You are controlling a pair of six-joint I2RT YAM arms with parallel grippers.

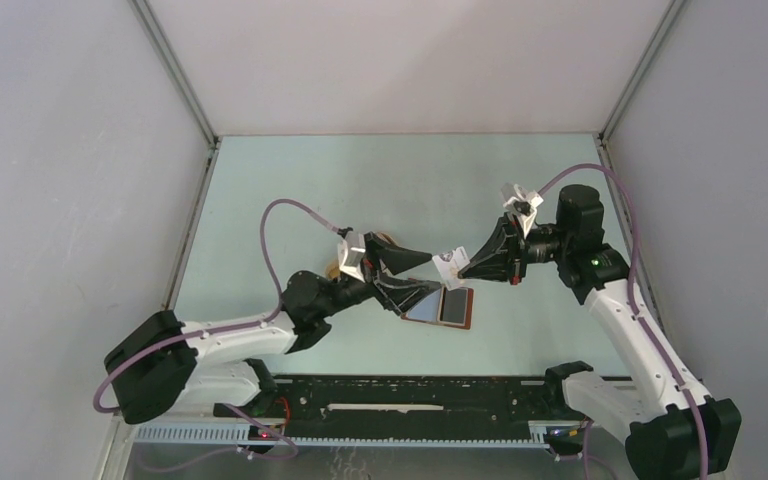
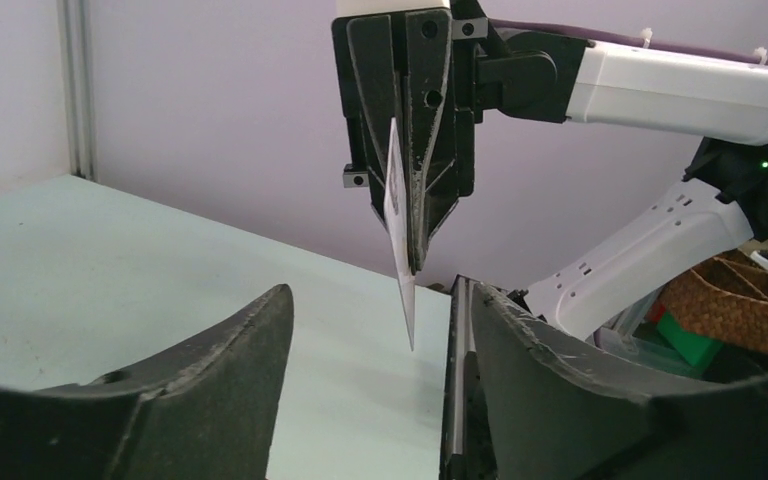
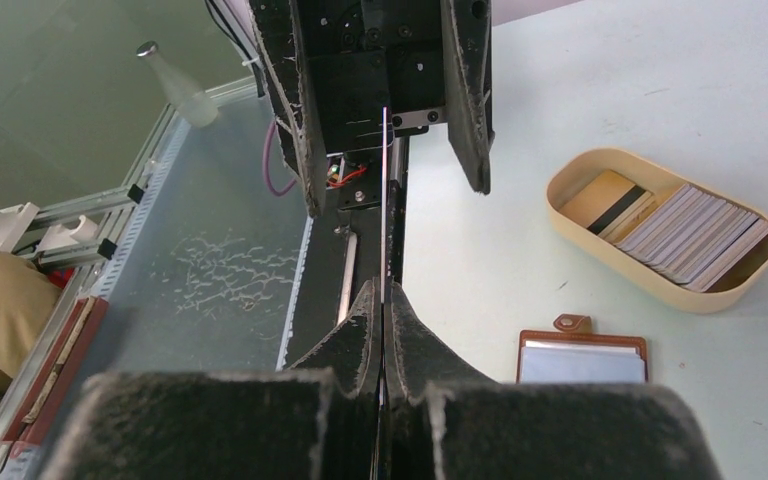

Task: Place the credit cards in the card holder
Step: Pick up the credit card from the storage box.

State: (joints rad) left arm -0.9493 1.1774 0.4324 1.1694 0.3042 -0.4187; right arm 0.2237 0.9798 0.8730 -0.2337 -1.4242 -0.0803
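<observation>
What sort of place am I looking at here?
Most likely a robotics lab test cell: two robot arms bolted to a pale table, plain white panels walling it in, and small practice props, a tray of cards and a card holder.

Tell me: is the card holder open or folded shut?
Open. The card holder lies spread flat, two inner panels facing up; the right wrist view shows its bluish pocket exposed.

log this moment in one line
right gripper: shut on white card, mid-air | left gripper: open around card | card holder: open on table
</observation>
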